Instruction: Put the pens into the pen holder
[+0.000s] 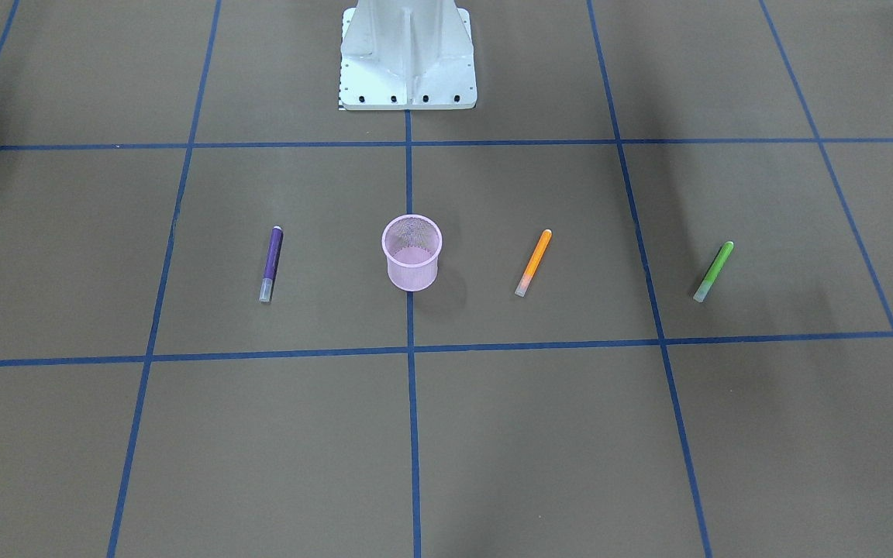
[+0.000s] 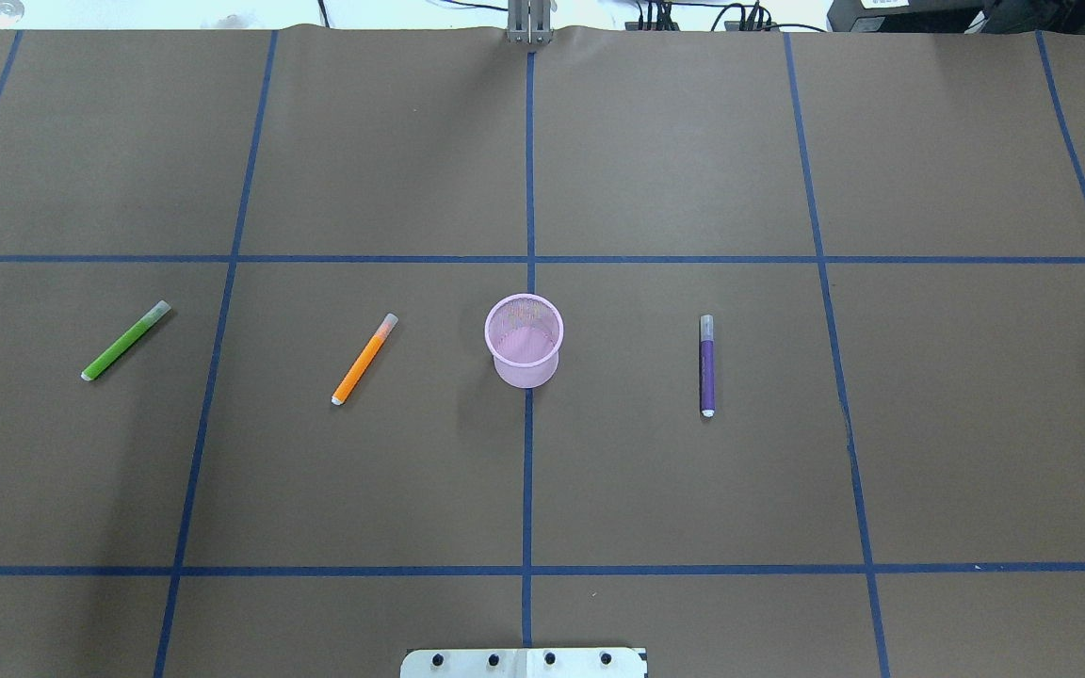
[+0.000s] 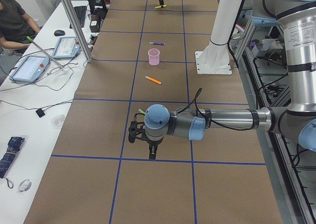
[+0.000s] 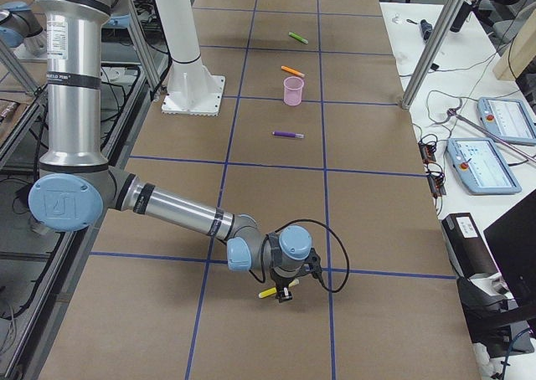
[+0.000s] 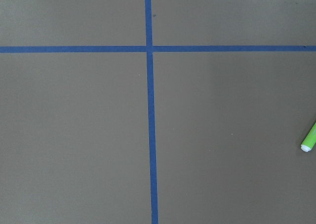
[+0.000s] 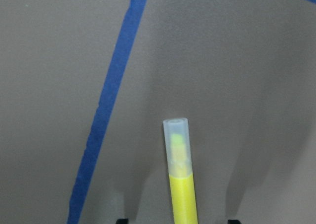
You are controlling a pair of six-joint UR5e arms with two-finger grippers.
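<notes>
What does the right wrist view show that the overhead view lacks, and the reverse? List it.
Only the right wrist view: the yellow pen, pale cap end showing. Only the overhead view: the pink pen holder, upright, and the purple pen, orange pen and green pen lying apart from it. Both: the brown table with blue tape lines.

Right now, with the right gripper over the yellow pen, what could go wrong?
The right gripper straddles the yellow pen with gaps on both sides, so closing may roll or skew it. The pink mesh pen holder stands far off and looks light; a slanted drop could tip it. The green pen sits at the left wrist view's edge, so the left gripper looks misaligned.
</notes>
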